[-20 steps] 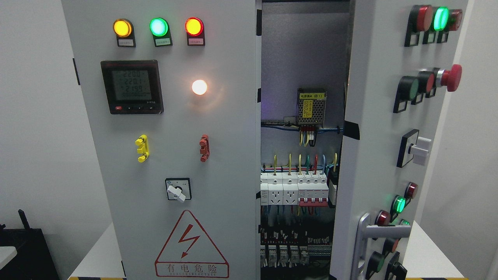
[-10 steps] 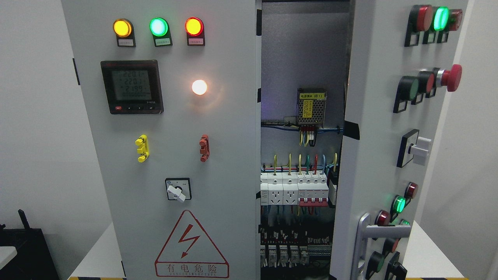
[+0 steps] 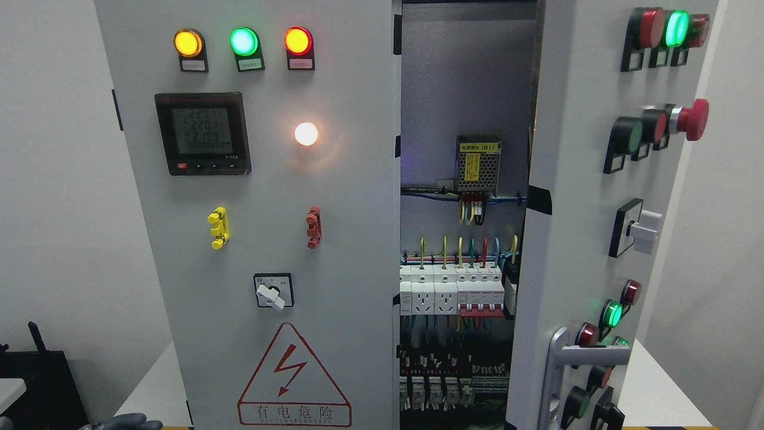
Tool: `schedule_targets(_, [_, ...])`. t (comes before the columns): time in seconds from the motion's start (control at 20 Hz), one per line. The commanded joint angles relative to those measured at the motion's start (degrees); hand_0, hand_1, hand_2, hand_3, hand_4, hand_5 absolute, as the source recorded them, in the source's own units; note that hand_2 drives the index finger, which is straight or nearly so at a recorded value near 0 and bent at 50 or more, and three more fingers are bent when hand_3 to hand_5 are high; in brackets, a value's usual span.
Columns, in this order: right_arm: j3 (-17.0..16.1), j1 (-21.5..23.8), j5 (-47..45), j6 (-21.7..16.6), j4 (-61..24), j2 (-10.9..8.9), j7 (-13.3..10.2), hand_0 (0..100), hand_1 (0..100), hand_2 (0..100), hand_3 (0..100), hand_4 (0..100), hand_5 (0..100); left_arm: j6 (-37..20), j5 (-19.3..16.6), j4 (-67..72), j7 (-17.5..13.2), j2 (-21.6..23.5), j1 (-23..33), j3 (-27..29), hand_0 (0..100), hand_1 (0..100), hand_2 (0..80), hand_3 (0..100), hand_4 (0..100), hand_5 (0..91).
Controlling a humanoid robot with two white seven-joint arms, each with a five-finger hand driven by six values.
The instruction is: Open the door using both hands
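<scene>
The grey electrical cabinet has two doors. Its left door is closed and carries four lamps, a digital meter, a rotary switch and a red warning triangle. Its right door is swung outward and seen at an angle, with a silver handle low on it. Between them the inside shows breakers, sockets and coloured wires. A sliver of my left hand, dark grey, shows at the bottom edge, left of the cabinet. My right hand is out of view.
Push buttons, lit lamps and a red emergency stop stick out from the right door's face. The cabinet stands on a white table. A black object sits at the lower left by the white wall.
A dark grey bit of my left hand has come into view at the bottom left edge. The doors have not moved.
</scene>
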Motion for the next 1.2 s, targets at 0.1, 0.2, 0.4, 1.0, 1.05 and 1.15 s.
schedule_targets(0.1, [0.0,0.0,-1.1,0.0,0.0,0.01,0.0,0,0,0,0,0,0,3.2,2.4,-0.4,0.5,2.4,-21.0,-19.8,0,0,0.0,0,3,0.0])
schedule_targets(0.2, [0.0,0.0,-1.1,0.0,0.0,0.01,0.0,0,0,0,0,0,0,4.7,3.3,-0.2,0.6,2.2,-22.8,-20.0,0,0,0.0,0,3,0.0])
schedule_targets(0.4, [0.0,0.0,-1.1,0.0,0.0,0.01,0.0,0,0,0,0,0,0,5.1,2.5,-0.3,2.2,1.5,-28.2,-25.7,0,0,0.0,0,3,0.0])
schedule_targets(1.0, [0.0,0.0,-1.1,0.0,0.0,0.01,0.0,0,0,0,0,0,0,6.2,3.4,0.7,4.3,-1.6,-63.1,-58.4,0,0,0.0,0,3,0.0])
schedule_targets(1.05, [0.0,0.0,-1.1,0.0,0.0,-0.07,0.0,0,0,0,0,0,0,6.9,3.8,1.3,4.5,-2.1,-66.2,-61.1,0,0,0.0,0,3,0.0])
schedule_targets(1.15, [0.0,0.0,-1.1,0.0,0.0,0.01,0.0,0,0,0,0,0,0,8.3,5.9,2.3,4.7,-3.4,-72.6,-66.6,0,0,0.0,0,3,0.0])
